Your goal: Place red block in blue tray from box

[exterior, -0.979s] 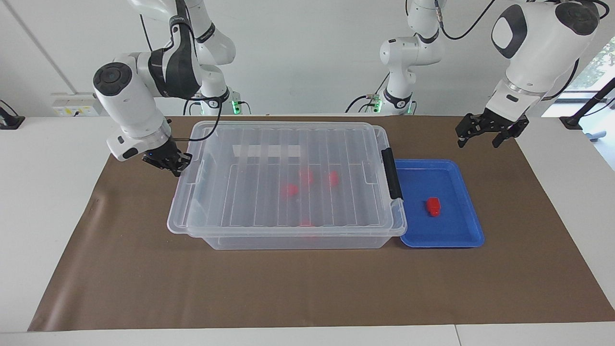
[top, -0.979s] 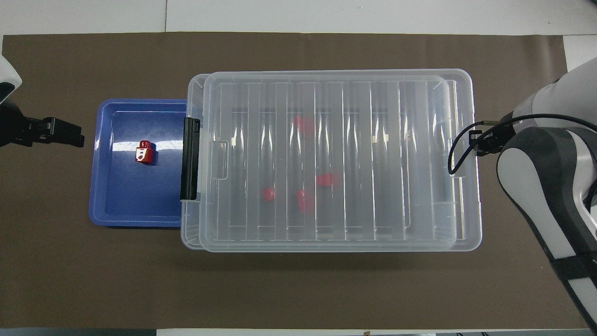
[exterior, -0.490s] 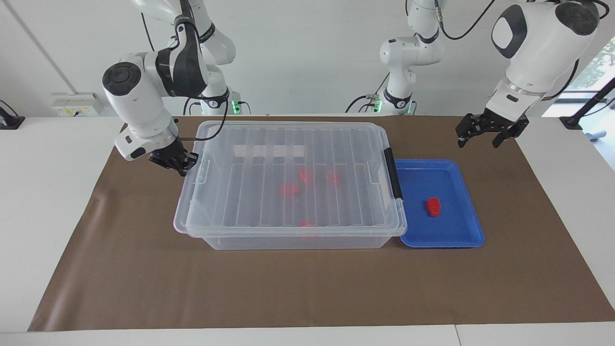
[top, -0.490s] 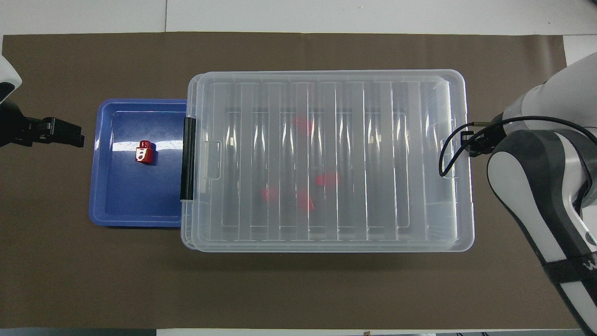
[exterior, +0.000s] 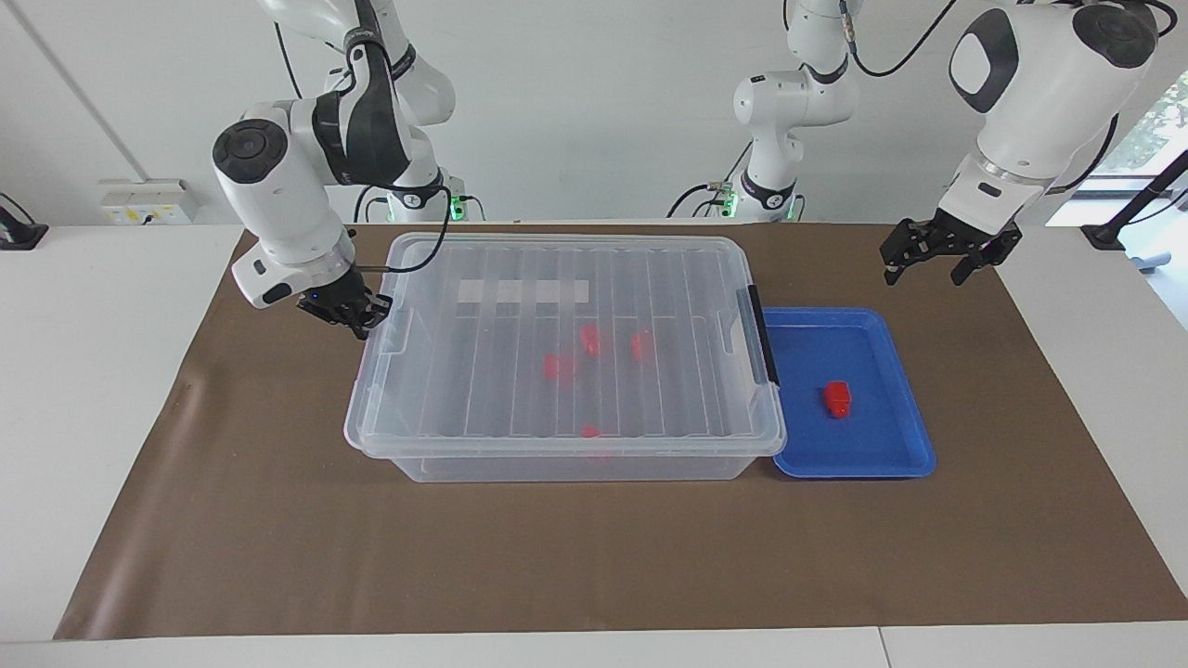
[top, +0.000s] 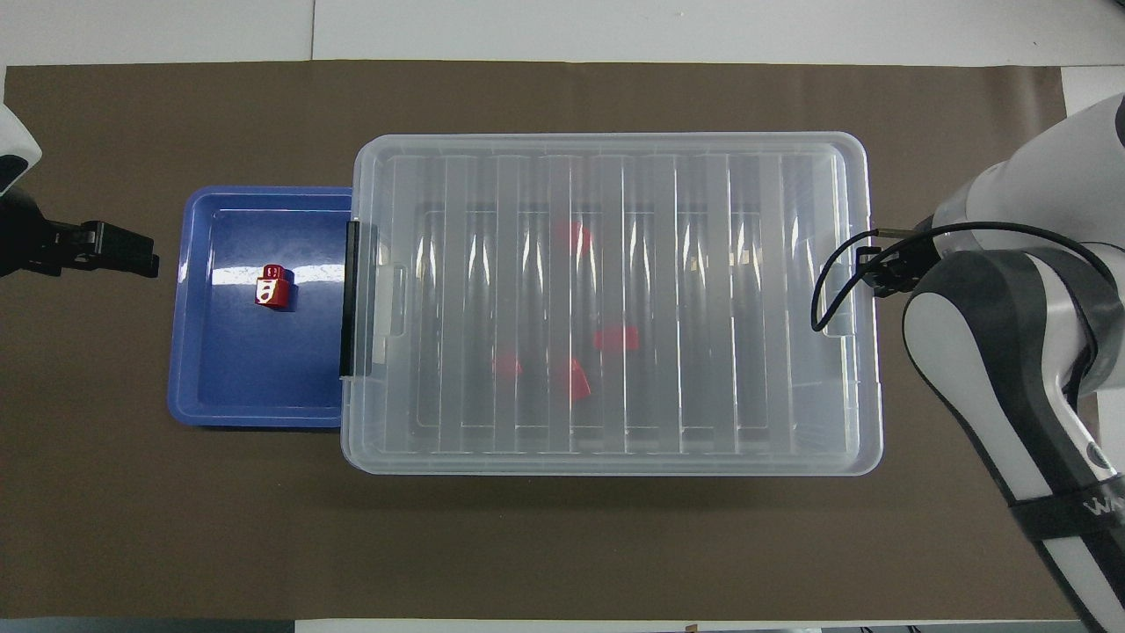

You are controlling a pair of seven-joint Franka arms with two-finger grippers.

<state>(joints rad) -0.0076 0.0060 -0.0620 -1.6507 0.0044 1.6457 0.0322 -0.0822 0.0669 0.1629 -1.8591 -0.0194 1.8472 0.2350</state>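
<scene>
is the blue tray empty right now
No, one red block lies in the blue tray, beside the lidded box.

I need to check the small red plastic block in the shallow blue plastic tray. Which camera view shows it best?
The overhead view: the small red plastic block appears from above, white marking visible, in the shallow blue plastic tray. The facing view shows it only slantwise.

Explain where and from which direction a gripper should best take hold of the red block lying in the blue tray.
Probably straight from above: the red block lies alone on the blue tray floor, apart from its raised rim. It is slightly oblong, so close the fingers across its narrower sides. The open left gripper, which hangs over the mat beside the tray, seems best placed.
</scene>
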